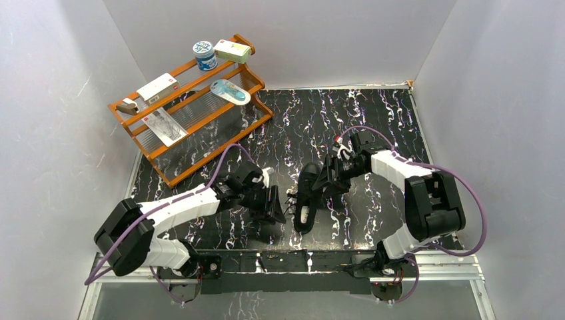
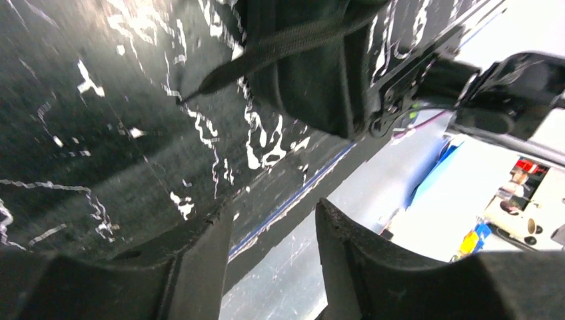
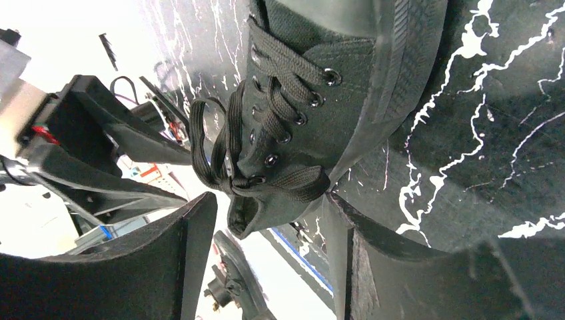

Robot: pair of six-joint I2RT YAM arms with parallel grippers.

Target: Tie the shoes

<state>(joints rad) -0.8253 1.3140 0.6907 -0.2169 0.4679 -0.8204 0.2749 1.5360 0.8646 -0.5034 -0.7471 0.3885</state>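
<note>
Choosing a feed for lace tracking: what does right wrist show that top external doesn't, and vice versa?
Right wrist only: the laces crossing between eyelets on the shoe, with loose loops hanging near its opening.
Top external only: the white label inside the shoe, the wooden rack at the back left, and the whole layout, with the left gripper and right gripper on either side of the shoe.
Both: the black shoe lying on the dark marbled table.

In the top view, the wooden rack [image 1: 193,113] fills the upper left of the table [image 1: 380,120], while the upper right is open marble. At centre the sneaker [image 1: 308,193] sits between the left end effector [image 1: 276,208] and the right end effector [image 1: 324,183], with a narrow gap only on the left. White walls [image 1: 66,100] close off the left, right and top.
</note>
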